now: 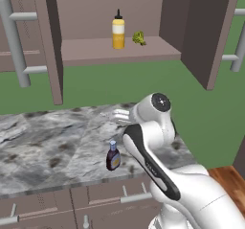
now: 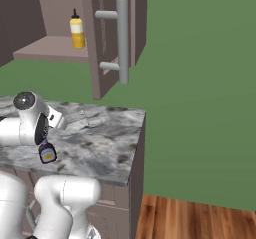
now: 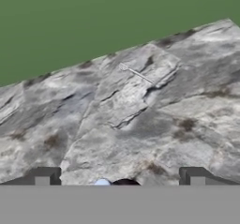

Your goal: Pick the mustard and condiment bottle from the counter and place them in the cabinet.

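Note:
The yellow mustard (image 1: 118, 32) (image 2: 77, 30) stands upright on the shelf of the open cabinet (image 1: 95, 51) (image 2: 47, 48). The dark condiment bottle (image 1: 113, 157) (image 2: 47, 152) stands upright on the marbled counter (image 1: 48, 142) (image 2: 105, 138), near its front edge and close beside my arm. In the hand view my gripper (image 3: 119, 177) is open, its fingertips (image 3: 44, 176) wide apart above the counter (image 3: 131, 101). The bottle's pale cap (image 3: 102, 182) and dark top just peek up between them at the bottom edge. Nothing is held.
A small green vegetable (image 1: 139, 38) lies on the shelf right of the mustard. The cabinet doors (image 1: 210, 31) (image 2: 107, 38) stand open over the counter, with long grey handles (image 2: 121, 38). Drawers (image 1: 95, 194) run below the counter. The counter's right end (image 2: 140, 143) drops to a wooden floor (image 2: 200, 223).

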Robot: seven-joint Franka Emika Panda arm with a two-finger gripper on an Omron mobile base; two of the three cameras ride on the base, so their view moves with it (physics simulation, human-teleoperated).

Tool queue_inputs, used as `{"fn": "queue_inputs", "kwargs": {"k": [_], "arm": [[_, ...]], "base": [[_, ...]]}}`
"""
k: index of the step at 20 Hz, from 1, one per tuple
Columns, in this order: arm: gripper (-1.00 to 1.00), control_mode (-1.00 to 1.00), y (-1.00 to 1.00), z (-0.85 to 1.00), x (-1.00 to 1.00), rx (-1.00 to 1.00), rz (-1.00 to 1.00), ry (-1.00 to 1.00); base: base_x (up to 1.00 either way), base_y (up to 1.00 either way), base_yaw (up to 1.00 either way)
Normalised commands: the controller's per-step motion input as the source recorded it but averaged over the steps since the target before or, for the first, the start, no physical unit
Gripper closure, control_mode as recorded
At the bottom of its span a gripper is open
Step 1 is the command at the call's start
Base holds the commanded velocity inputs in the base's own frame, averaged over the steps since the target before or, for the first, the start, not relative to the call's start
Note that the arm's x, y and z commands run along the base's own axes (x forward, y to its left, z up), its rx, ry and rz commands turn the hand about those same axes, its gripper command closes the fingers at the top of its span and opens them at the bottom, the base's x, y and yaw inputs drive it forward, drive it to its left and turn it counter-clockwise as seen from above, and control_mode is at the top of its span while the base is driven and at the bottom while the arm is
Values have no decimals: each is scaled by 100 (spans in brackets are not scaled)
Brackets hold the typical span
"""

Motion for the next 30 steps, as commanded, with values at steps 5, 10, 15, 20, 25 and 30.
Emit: {"fn": "queue_inputs", "kwargs": {"k": [5,10,15,20,25,30], "arm": [[-100,-100,0,1,-2,-3,14,0],[-100,-100,0,8,0,-5,30,0],[-100,-100,-3,0,0,-8,37,0],[-100,-100,0,0,0,-15,39,0],[-100,-100,-1,0,-2,-17,33,0],[-100,-100,-14,0,-1,-5,39,0]], "base": [[0,0,0],[0,0,0],[0,0,0],[0,0,0],[0,0,0],[0,0,0]]}}
